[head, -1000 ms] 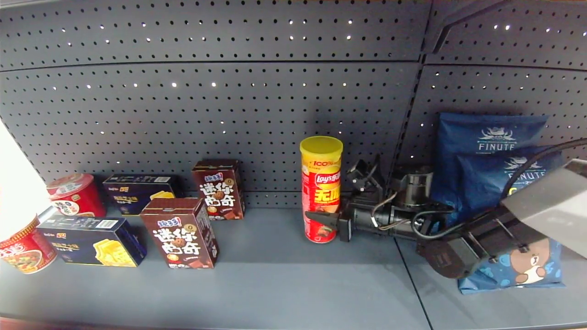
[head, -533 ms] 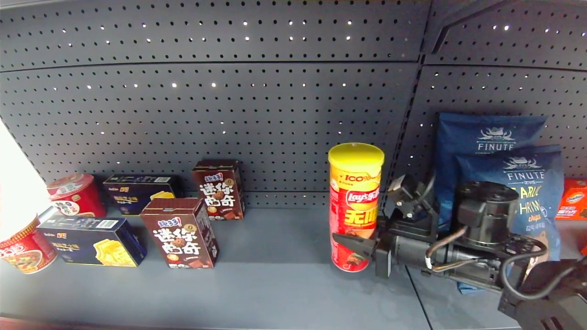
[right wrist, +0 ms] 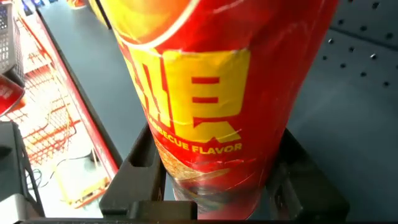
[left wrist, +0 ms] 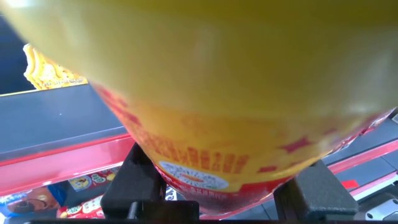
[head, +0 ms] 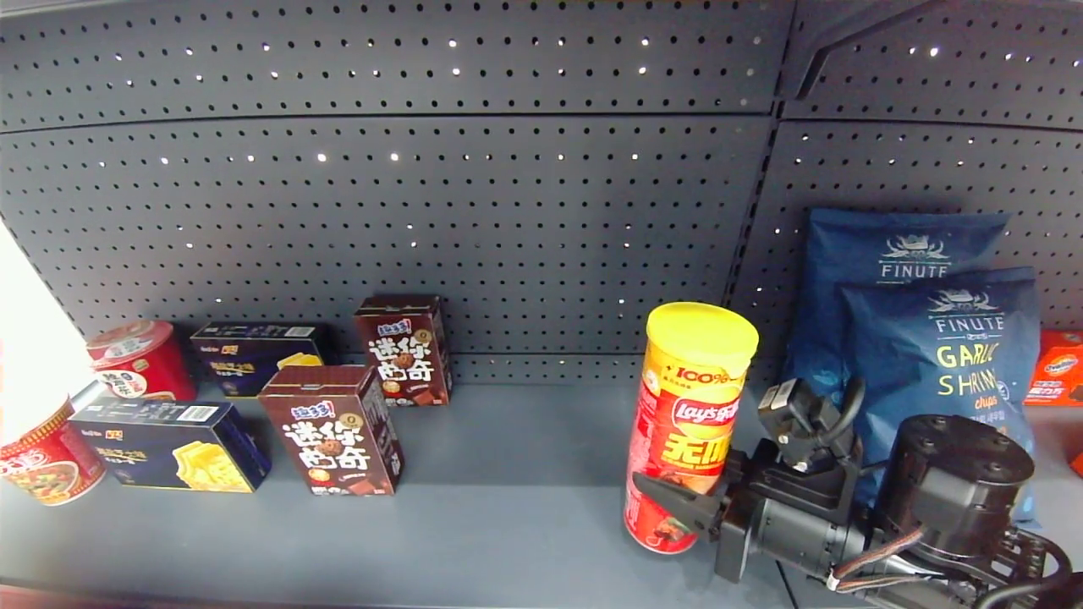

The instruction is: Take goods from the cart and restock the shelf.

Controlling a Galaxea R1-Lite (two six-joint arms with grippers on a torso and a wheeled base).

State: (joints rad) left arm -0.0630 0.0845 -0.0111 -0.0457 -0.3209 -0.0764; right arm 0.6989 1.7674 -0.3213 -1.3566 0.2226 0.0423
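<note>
On the grey shelf [head: 508,524], in front of its perforated back panel [head: 423,211], the chips can [head: 689,423] stands near the front edge and serves as the mark for all else. Just to the can's right two blue chip bags lean against the panel, the rear bag [head: 846,254] behind the front bag [head: 939,338].

The right gripper [head: 668,507] comes in from the can's right, below the bags, and is clamped on the can's lower part, one finger [head: 668,495] crossing its front. In the right wrist view the can [right wrist: 205,106] sits between the two dark fingers of that gripper [right wrist: 214,186], both pressed to its sides. The can's long axis is near upright, yellow lid on top, with the top leaning a little toward the bags. Whether its base touches the shelf cannot be told.

In the left wrist view the left gripper [left wrist: 221,193] grips a yellow-and-red container [left wrist: 217,93] that sits between its fingers.

Well to the can's left stand two brown boxes, one forward [head: 334,431] and one farther back [head: 404,348]. Farther left lie two dark blue boxes [head: 169,444] [head: 254,355], then two red cups [head: 140,359] [head: 38,465]. Beyond the bags, far to the can's right, is an orange box [head: 1058,368].
</note>
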